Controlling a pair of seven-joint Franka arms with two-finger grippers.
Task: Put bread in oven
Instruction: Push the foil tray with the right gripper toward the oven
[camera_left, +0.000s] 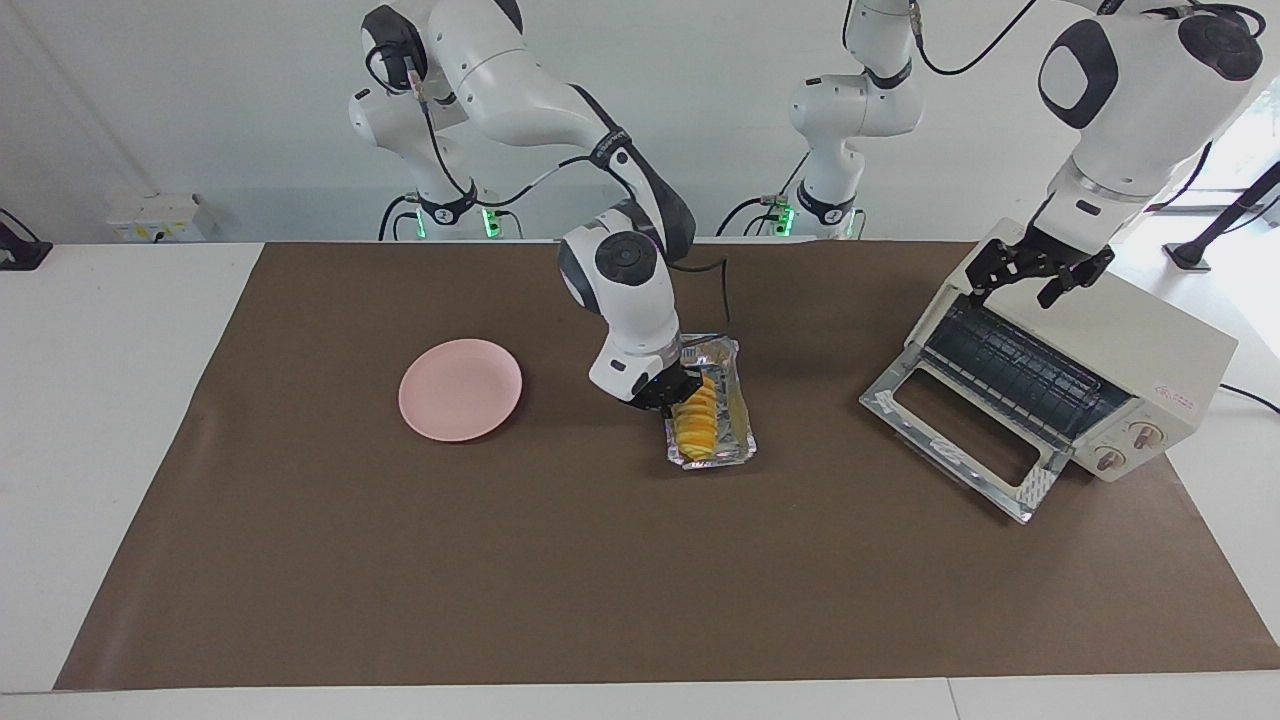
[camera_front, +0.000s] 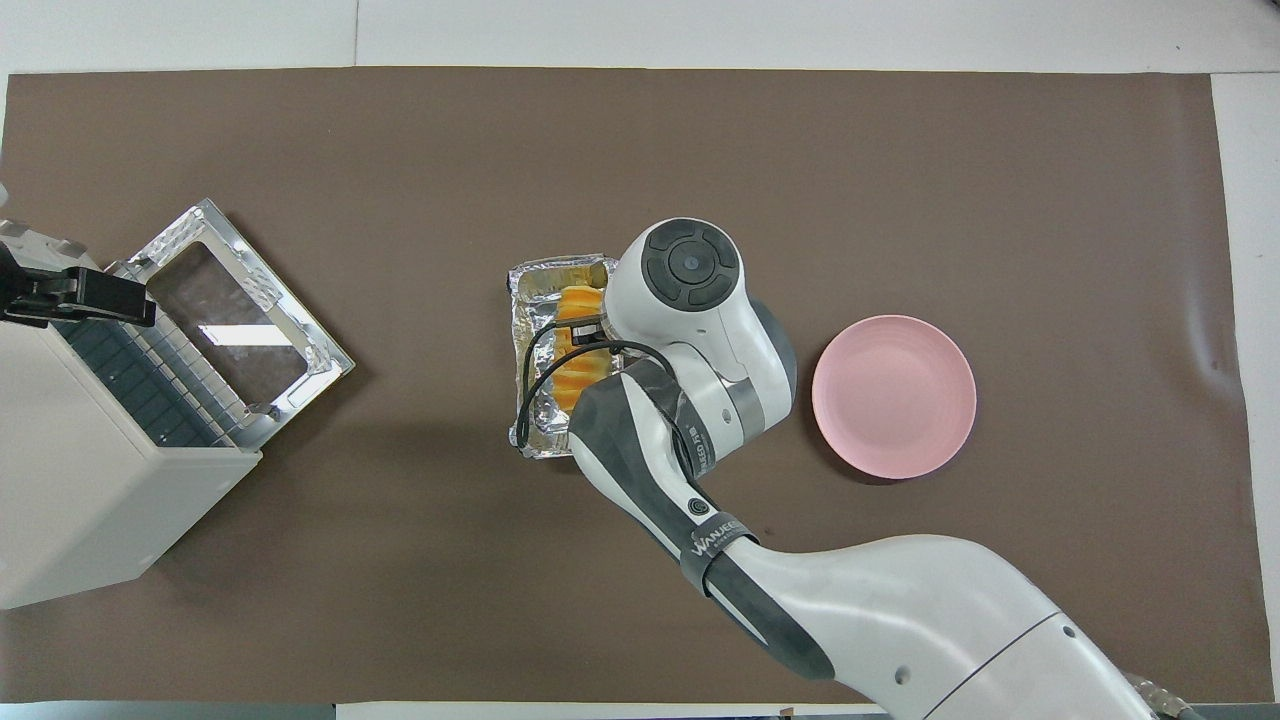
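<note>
The bread (camera_left: 698, 428), a ridged yellow-orange loaf, lies in a crinkled foil tray (camera_left: 745, 445) mid-table; it also shows in the overhead view (camera_front: 578, 375). My right gripper (camera_left: 690, 392) is down at the tray, its fingers closed on the foil rim on the plate's side; in the overhead view the gripper (camera_front: 588, 333) is mostly hidden under its own wrist. The cream-white oven (camera_left: 1150, 345) stands at the left arm's end of the table with its glass door (camera_left: 960, 432) dropped open and the dark rack showing. My left gripper (camera_left: 1035, 278) is open just above the oven's top front edge.
A round pink plate (camera_left: 460, 388) lies beside the foil tray toward the right arm's end. The foil tray (camera_front: 525, 420) and oven (camera_front: 90, 500) stand on a brown mat (camera_left: 400, 560). The oven's cable runs off the table's end.
</note>
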